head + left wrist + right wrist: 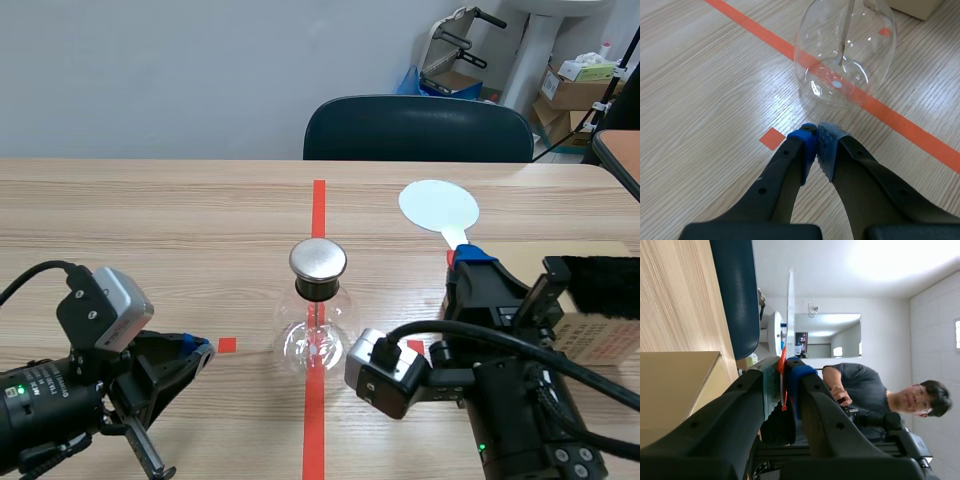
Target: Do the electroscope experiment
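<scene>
Where print shows at all, on the cartons (580, 82) stacked beyond the table (150, 220), it is too small to read. The electroscope (318, 320) is a clear round glass flask with a dark collar and a flat polished metal cap (318, 259); a thin rod hangs down inside the glass. It stands upright on the long orange-red tape line, ahead of the left gripper (203, 350) and clear of its fingertips. In the left wrist view the electroscope (845, 55) is cut off at the neck, so only the round body and the lower end of the rod are seen. The left gripper's fingers are closed together with nothing between them, the blue pad (807, 147) against the grey dotted one, and the tips sit just beside a small tape square. The right gripper (468, 258) is clamped on the handle of a white paddle (438, 206). Its round flat disc stands out beyond the fingertips, well to the side of the electroscope and not touching it. Whether the disc rests on the table cannot be told. In the right wrist view the white paddle (790, 305) is seen edge-on as a thin line, and a red piece on its handle is pinched between the pads (771, 385). Beside the right fingers lies a cardboard box (590, 250) with a black fuzzy object (605, 285) at it; what that object is cannot be made out. A dark chair (418, 128) stands past the table's far edge. A person (865, 390) appears beyond the right fingers, partly hidden by equipment.
</scene>
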Action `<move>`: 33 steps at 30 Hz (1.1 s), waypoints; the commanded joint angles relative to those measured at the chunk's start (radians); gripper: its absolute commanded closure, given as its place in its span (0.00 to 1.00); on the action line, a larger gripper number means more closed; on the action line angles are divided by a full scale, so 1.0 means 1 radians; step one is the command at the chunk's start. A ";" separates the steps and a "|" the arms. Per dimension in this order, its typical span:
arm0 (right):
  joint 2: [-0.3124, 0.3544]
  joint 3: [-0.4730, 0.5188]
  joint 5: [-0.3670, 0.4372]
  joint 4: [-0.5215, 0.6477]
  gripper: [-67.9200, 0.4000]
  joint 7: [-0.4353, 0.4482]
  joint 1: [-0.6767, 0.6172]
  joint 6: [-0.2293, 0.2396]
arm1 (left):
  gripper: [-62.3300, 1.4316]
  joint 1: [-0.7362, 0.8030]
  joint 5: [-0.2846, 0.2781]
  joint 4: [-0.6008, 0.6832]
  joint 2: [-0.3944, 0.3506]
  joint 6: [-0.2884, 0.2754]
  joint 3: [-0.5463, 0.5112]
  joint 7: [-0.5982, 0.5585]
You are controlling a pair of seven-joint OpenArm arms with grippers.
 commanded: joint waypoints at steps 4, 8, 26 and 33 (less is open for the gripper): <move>0.020 -0.006 -0.011 0.009 0.98 0.009 0.014 0.006 | 0.94 -0.053 0.000 -0.016 0.046 -0.002 0.047 -0.014; 0.025 -0.012 0.008 0.009 0.98 0.011 0.014 0.034 | 0.94 -0.091 0.000 -0.039 0.076 -0.002 0.092 -0.014; 0.025 -0.011 0.008 0.009 0.98 0.014 0.014 0.038 | 0.94 -0.133 -0.008 -0.119 0.149 -0.002 0.137 -0.008; 0.025 -0.011 0.007 0.009 0.98 0.015 0.014 0.038 | 0.94 -0.133 -0.053 -0.172 0.148 -0.002 0.137 -0.009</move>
